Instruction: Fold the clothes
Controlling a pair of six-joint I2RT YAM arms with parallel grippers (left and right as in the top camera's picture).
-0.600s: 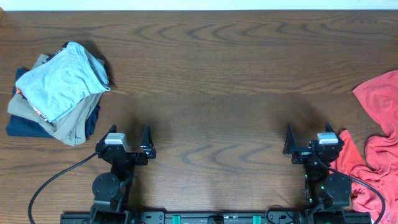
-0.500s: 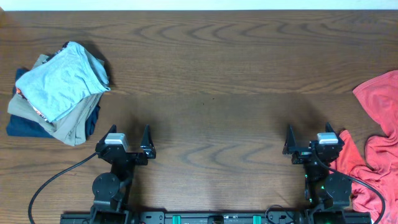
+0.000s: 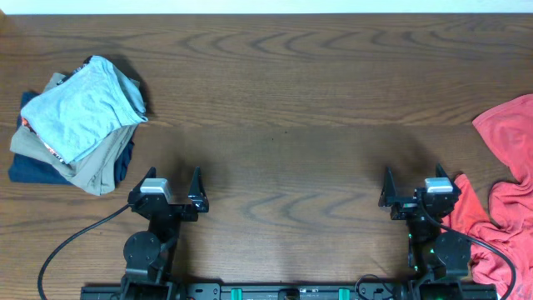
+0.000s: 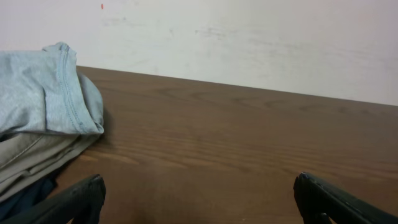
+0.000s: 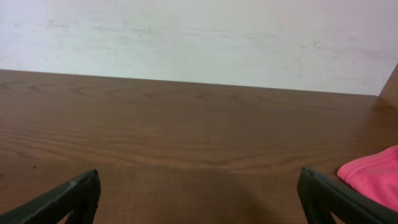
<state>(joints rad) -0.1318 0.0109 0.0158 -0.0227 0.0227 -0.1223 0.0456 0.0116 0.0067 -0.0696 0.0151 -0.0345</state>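
At the far left of the desk (image 3: 283, 92) sits a stack of folded garments (image 3: 79, 125), blue-grey on top of khaki and navy; the left tool (image 3: 173, 182) is near the front edge, fingers spread wide, holding nothing; the right tool (image 3: 413, 182) is likewise spread and empty; just beside it, at the desk's right edge, the coral-red T-shirt (image 3: 506, 196) lies crumpled, partly out of view.

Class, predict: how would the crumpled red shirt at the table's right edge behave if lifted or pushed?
The red T-shirt lies crumpled in soft folds, so it would probably droop limply. It looks thin, likely light. Pushed, it would probably bunch up.
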